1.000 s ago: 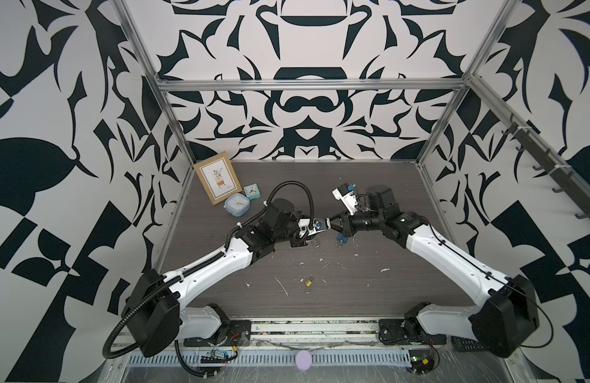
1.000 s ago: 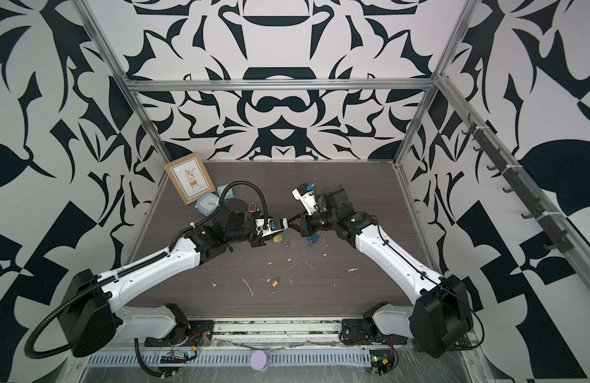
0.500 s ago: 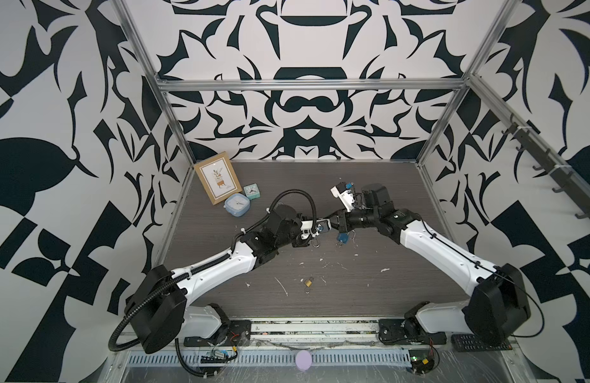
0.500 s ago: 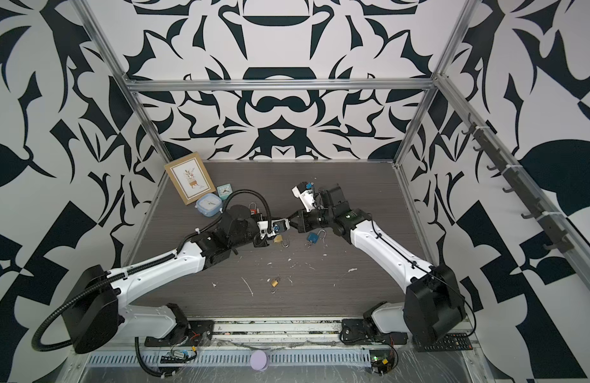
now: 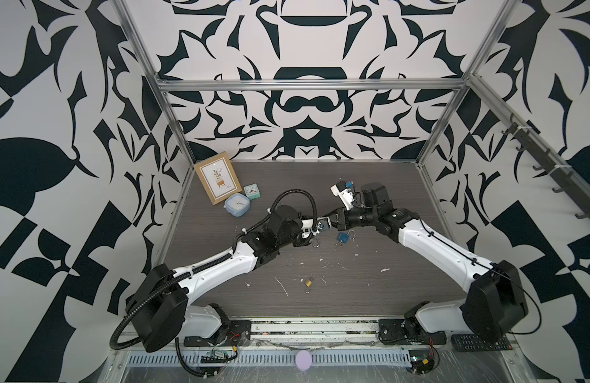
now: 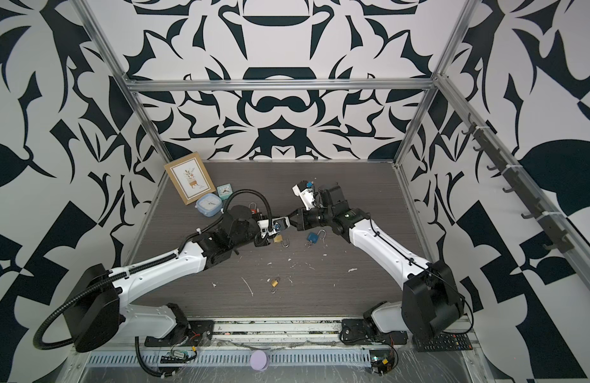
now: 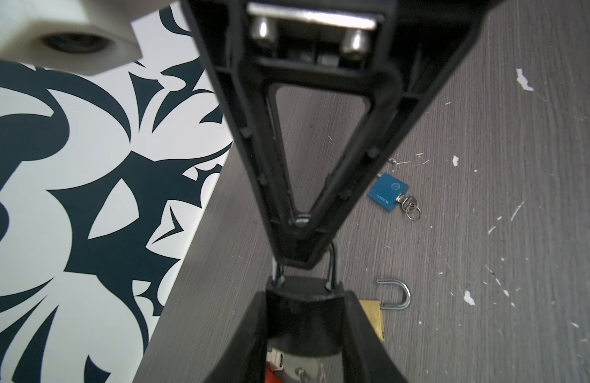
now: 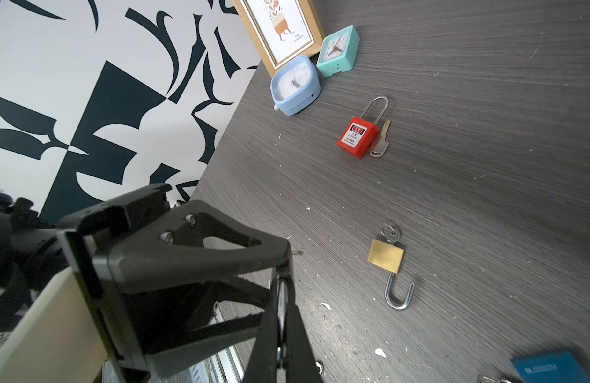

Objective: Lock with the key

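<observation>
My left gripper (image 7: 305, 298) is shut on the body of a black padlock (image 6: 278, 226), held above the table's middle with its shackle pointing at the right gripper. That body looks dark in the left wrist view. My right gripper (image 8: 282, 282) meets it tip to tip (image 6: 289, 223). It is shut on a thin metal bar, which looks like the shackle (image 7: 331, 262). No key shows at the held padlock. A key (image 7: 408, 200) sticks in a blue padlock (image 5: 343, 237) lying on the table just right of the grippers.
An open brass padlock (image 8: 385, 255) with its key lies under the grippers. A red padlock (image 8: 357, 136) with a loose key lies behind the left arm. A smaller brass padlock (image 5: 308, 282) lies nearer the front. Two clocks (image 5: 237, 205) and a picture frame (image 5: 217, 181) stand back left.
Both grippers have drawn slightly closer together and a little toward the back. Both stay shut as before.
</observation>
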Motion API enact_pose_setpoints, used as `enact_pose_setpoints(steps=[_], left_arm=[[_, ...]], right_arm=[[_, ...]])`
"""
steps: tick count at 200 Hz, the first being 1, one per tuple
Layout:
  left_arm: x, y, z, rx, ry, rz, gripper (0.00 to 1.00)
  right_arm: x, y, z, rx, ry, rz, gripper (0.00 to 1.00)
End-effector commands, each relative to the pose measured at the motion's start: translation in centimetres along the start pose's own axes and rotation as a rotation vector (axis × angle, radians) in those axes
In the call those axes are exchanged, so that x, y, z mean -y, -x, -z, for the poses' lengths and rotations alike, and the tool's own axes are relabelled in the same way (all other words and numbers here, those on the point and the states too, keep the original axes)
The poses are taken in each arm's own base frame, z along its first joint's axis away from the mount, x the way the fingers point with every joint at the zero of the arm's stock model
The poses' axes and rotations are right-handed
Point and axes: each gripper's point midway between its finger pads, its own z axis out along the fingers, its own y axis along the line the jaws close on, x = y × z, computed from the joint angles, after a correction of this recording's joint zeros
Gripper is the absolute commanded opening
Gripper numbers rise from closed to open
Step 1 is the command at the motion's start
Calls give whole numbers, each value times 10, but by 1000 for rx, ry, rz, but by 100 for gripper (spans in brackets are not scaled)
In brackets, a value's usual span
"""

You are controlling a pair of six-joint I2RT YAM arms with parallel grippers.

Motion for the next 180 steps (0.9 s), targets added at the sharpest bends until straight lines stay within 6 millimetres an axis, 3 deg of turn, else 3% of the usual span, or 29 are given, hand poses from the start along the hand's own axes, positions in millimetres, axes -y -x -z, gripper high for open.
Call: enact_pose_setpoints(steps=[1,78,180], left_arm=[[-29,78,15,248,38,31,0],[-32,105,21,321,-26,105,0],[-51,127,10,399,17,141,0]], right_arm=[[-17,-14,-10,-58,97,-3,0],[-9,-25,-18,-74,102,-32,0],[-3,-39,-36,-107,113,-81,0]])
